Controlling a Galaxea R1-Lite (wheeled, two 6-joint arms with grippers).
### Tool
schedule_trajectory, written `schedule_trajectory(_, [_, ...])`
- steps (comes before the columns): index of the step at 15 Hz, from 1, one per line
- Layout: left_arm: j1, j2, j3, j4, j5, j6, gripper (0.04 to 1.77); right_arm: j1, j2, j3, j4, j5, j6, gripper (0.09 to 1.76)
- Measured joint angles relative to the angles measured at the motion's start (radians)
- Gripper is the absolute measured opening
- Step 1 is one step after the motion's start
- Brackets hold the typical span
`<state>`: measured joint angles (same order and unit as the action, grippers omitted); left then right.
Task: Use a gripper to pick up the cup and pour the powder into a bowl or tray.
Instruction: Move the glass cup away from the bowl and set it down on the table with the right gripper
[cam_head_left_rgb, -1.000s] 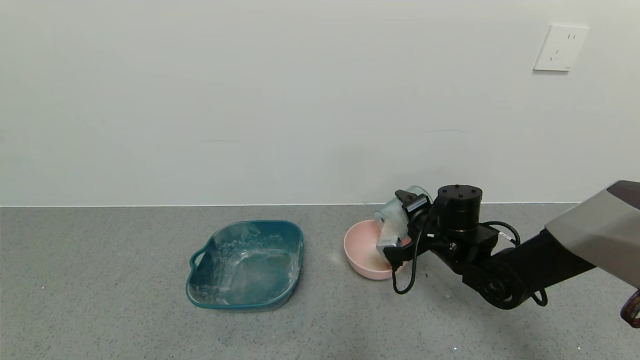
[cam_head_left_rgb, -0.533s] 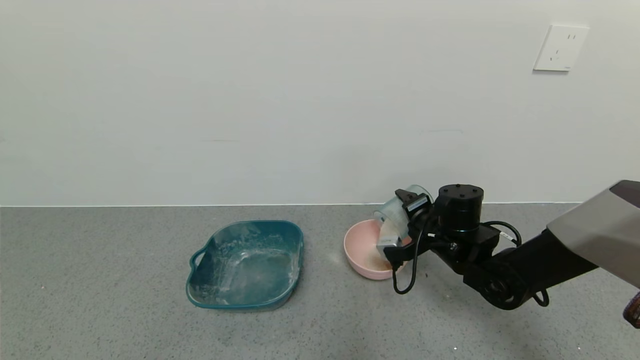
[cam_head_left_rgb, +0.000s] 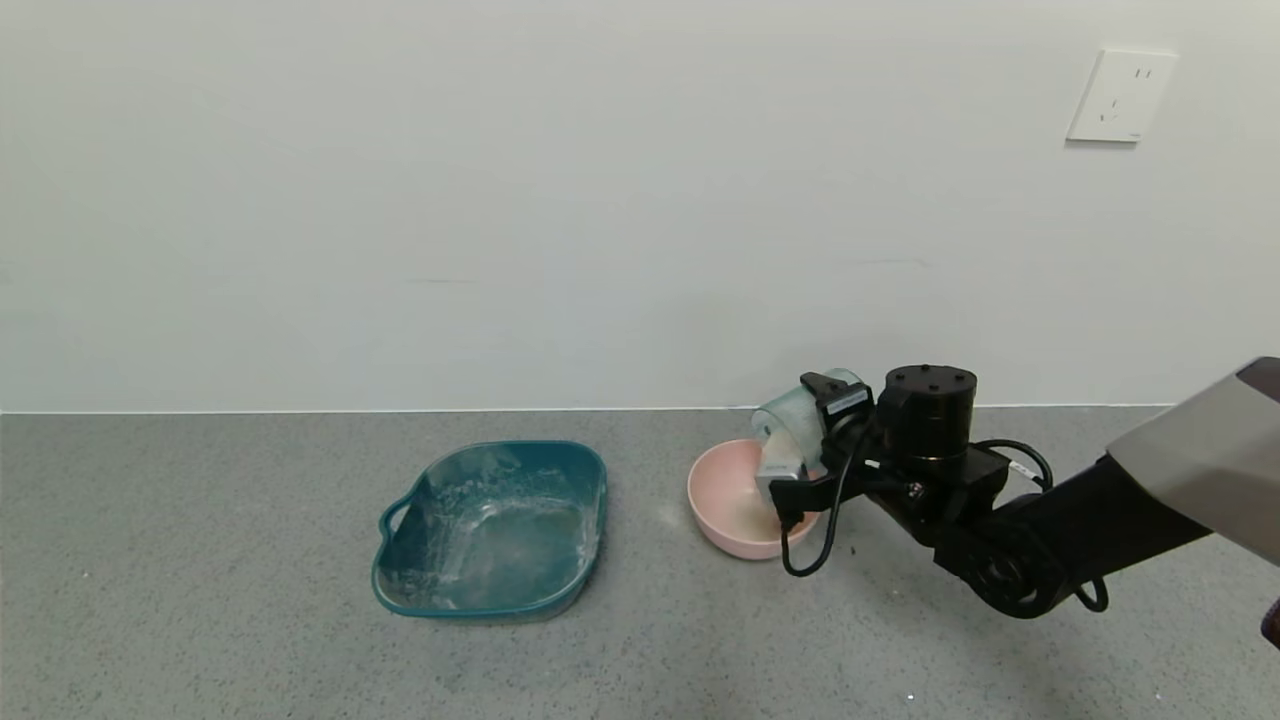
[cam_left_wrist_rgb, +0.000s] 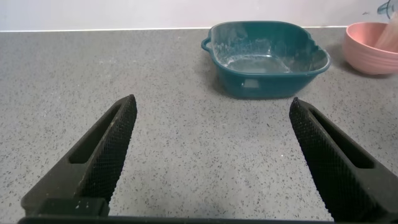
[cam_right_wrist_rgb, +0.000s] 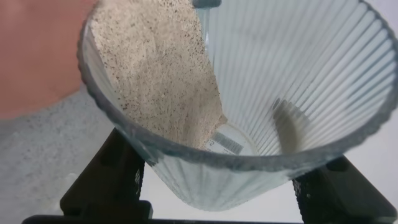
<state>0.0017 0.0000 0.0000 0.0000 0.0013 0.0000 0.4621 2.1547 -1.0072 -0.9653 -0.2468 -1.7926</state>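
Gripping the cup (cam_head_left_rgb: 797, 432) in my right gripper (cam_head_left_rgb: 812, 440), I hold it tipped on its side over the right-hand part of the pink bowl (cam_head_left_rgb: 716, 514), its mouth turned down and to my left, its base up and toward the wall. From my right wrist I look straight into the ribbed cup (cam_right_wrist_rgb: 261, 99), clamped between my two fingers (cam_right_wrist_rgb: 112, 180), and a bank of speckled off-white powder (cam_right_wrist_rgb: 158, 68) lies piled against the low side of the wall, reaching right up to the rim (so the pour is not finished, I judge).

What the next move turns on is this: the cup's long axis runs slantwise from over the bowl up toward the wall, and the mouth hangs above the bowl's inside, not beyond its edge. More roll about that axis line should send the powder down into the bowl; if the lip drifts toward me or to my right, it would fall on the grey floor (cam_head_left_rgb: 640, 660).

Farther to my left, well apart from the bowl, stands the teal tray (cam_head_left_rgb: 396, 585), dusted with white.

My left gripper (cam_left_wrist_rgb: 211, 162) is parked low over the floor with its fingers spread wide, holding nothing, and it is much the farther of the two from the bowl.
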Motion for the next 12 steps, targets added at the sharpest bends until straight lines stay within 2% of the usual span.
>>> schedule_trajectory(7, [0.0, 0.0, 0.0, 0.0, 0.0, 0.0, 1.76, 0.01, -0.02, 0.07, -0.037, 0.0, 0.369, 1.34])
schedule_trajectory(12, [0.0, 0.0, 0.0, 0.0, 0.0, 0.0, 1.76, -0.007, -0.047, 0.132, -0.071, -0.002, 0.731, 1.34])
